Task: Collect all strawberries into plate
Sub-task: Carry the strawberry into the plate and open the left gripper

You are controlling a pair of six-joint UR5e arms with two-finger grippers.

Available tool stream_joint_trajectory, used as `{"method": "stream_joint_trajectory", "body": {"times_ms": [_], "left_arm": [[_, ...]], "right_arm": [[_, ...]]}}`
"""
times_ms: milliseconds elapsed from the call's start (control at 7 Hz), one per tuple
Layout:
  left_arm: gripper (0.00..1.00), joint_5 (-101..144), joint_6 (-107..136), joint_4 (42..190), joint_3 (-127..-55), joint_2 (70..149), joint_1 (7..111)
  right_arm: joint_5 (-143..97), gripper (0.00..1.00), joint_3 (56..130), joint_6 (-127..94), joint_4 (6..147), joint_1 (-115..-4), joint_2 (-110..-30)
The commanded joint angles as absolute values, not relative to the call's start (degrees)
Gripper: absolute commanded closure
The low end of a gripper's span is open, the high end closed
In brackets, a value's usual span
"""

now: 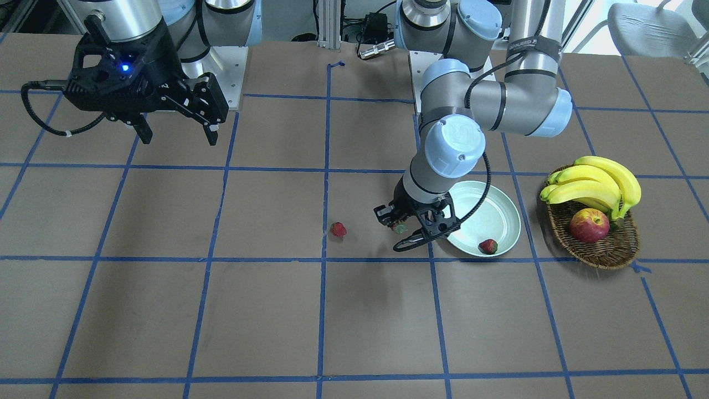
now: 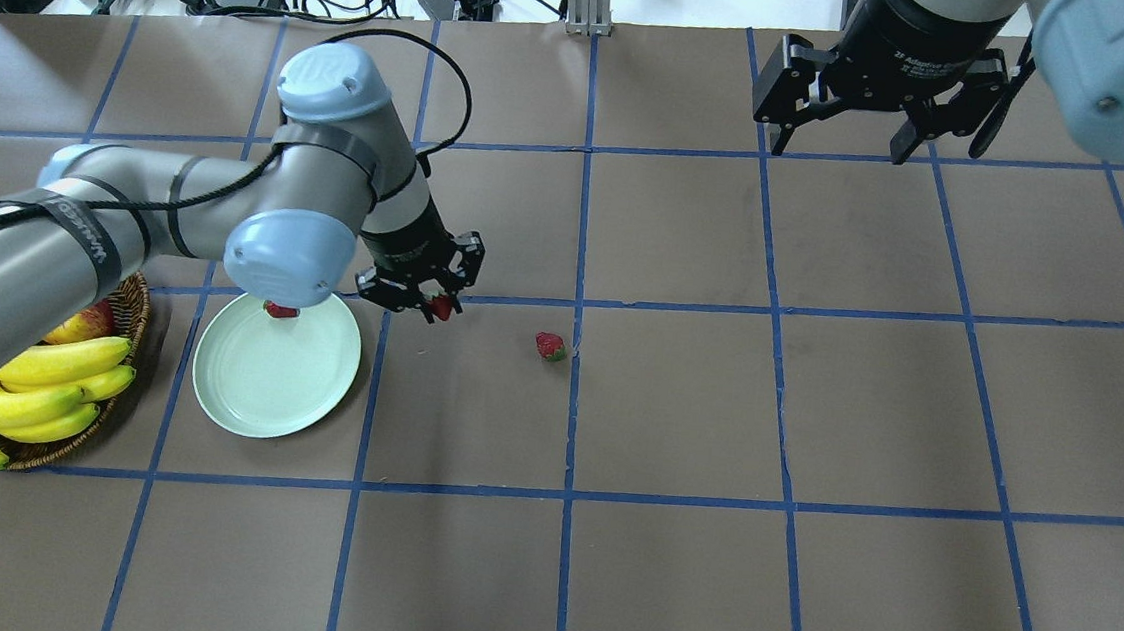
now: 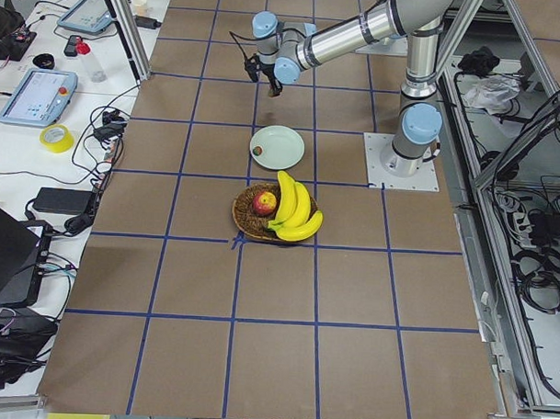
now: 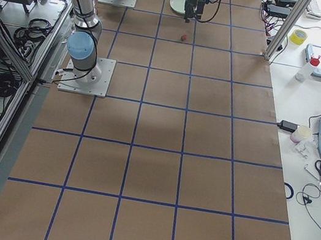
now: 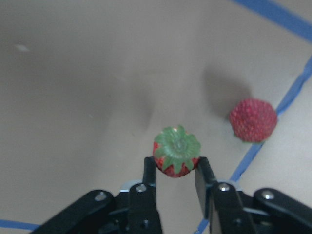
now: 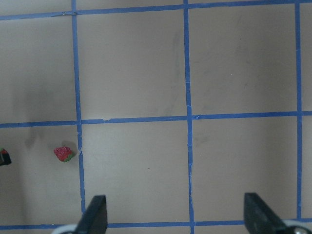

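Observation:
My left gripper point(image 2: 439, 308) is shut on a strawberry point(image 5: 176, 151), held above the table just right of the plate point(image 2: 261, 382) in the overhead view. The held berry also shows in the front view point(image 1: 398, 226). A second strawberry point(image 2: 280, 310) lies in the pale green plate point(image 1: 501, 210) near its rim point(image 1: 488, 246). A third strawberry point(image 2: 550, 346) lies on the table by a blue tape line point(image 1: 338, 229) point(image 5: 253, 120) point(image 6: 63, 153). My right gripper point(image 2: 842, 137) is open and empty, high over the far right of the table point(image 1: 177, 133).
A brown wicker basket point(image 1: 601, 252) with bananas point(image 1: 595, 183) and a red-yellow apple point(image 1: 589, 225) stands beside the plate, on its side away from the loose strawberry. Blue tape lines grid the brown table. Cables and boxes lie beyond the far edge.

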State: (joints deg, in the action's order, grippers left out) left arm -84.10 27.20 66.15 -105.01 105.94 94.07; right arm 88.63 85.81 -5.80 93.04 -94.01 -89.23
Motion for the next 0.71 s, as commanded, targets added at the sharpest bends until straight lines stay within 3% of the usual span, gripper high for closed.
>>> {"method": "stream_joint_trajectory", "body": {"times_ms": [0, 286, 429, 571], "left_arm": [[1.00, -90.76, 14.74, 74.06, -103.53, 104.86, 83.11], [1.00, -91.05, 11.25, 79.44, -105.71, 104.51, 75.35], [0.40, -90.79, 11.16, 78.93, -106.86, 104.50, 74.80], [0.00, -90.70, 11.16, 78.14, -106.35, 104.33, 74.88]], "right_arm": [[88.59, 0.00, 85.87, -5.97, 93.08, -94.04, -89.21], [88.59, 0.00, 85.87, -5.80, 93.08, -94.04, -89.21], [88.59, 0.00, 85.87, -5.71, 93.08, -93.96, -89.21], [88.68, 0.00, 85.87, -5.71, 93.08, -93.96, -89.21]]}}
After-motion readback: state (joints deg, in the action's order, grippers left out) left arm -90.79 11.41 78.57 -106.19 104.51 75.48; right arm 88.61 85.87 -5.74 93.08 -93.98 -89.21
